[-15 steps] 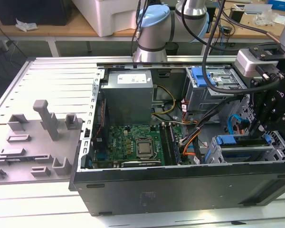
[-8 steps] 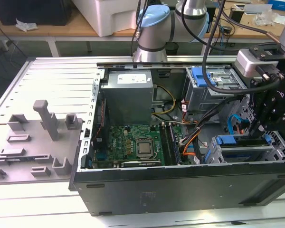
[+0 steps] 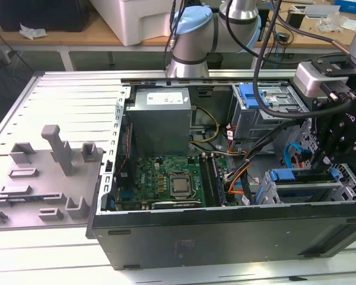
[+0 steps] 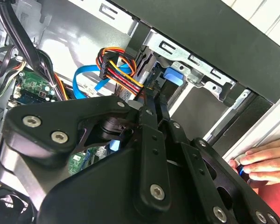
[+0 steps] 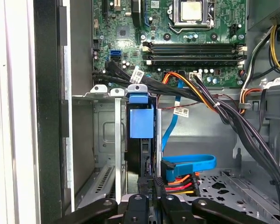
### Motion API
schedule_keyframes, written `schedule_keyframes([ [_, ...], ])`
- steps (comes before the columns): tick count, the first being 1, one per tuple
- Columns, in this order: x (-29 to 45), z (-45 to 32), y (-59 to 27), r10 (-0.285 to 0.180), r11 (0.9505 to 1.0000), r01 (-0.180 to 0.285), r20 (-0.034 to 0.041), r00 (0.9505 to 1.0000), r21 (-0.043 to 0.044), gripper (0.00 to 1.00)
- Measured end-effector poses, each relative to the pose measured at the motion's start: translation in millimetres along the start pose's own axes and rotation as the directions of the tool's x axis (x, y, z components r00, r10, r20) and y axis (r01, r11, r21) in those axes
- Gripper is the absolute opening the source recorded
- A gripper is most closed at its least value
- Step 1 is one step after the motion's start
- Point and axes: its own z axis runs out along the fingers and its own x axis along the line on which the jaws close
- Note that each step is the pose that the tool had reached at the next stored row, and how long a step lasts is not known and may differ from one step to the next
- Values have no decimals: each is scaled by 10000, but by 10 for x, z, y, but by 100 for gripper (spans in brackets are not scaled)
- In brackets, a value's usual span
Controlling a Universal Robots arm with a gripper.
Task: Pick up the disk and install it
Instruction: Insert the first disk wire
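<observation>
Jaws of the gripper (image 5: 149, 198) stand close together, pinched on the upper edge of the disk (image 5: 141, 154), which sits upright on its edge in a slot of the grey drive cage (image 5: 102, 140), its blue carrier frame showing at the end away from the jaws; in the second wrist view the black fingers (image 4: 151, 116) reach down to the same blue-edged piece.

Going from the exterior view's left: a grey fixture plate (image 3: 41, 172) with raised blocks lies beside the open computer case (image 3: 225, 228); inside the case come the power supply (image 3: 160, 116) at the far side and the green motherboard (image 3: 166, 181) nearer; further right the gripper (image 3: 338, 148) hangs over the near cage (image 3: 302, 187) in the case's right corner; a second cage with a blue bracket (image 3: 252, 95) stands farther back; in the second wrist view a person's hand (image 4: 263, 161) rests just outside the case wall.
</observation>
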Motion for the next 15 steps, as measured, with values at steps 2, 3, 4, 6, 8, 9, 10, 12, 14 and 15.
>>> schedule_keyframes([
  [2,0,0,1,-27,10000,27,2,10000,1,16],
  [3,0,0,1,-36,10000,36,2,10000,2,16],
  [4,0,0,1,-41,10000,41,2,10000,2,16],
  [6,1,0,2,-53,10000,53,2,10000,2,16],
  [8,1,0,3,-59,10000,59,3,10000,2,16],
  [9,1,0,3,-61,10000,61,2,10000,2,16],
  [10,5,0,3,-63,10000,63,2,10000,2,16],
  [12,9,0,3,-63,10000,63,2,10000,3,16],
  [14,11,1,3,-63,10000,63,3,10000,2,16],
  [15,12,1,3,-63,10000,63,4,10000,3,16],
])
